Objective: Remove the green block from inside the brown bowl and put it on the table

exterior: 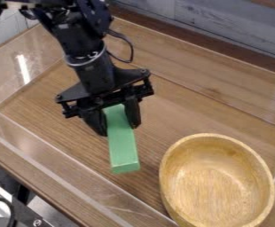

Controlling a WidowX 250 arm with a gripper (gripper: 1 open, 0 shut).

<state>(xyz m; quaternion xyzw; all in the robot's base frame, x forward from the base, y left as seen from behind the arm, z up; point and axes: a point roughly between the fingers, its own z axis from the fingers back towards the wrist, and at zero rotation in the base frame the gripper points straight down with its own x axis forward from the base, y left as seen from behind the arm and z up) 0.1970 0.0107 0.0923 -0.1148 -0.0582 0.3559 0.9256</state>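
Note:
My gripper is shut on the upper end of the green block, a long bright green bar that slants down toward the front. Its lower end sits just above or on the table; contact cannot be told. The brown bowl stands at the front right, empty, its rim a short way right of the block. The black arm reaches down from the upper left.
Low clear plastic walls edge the table at the front and left. A grey panelled wall runs behind the table's far edge.

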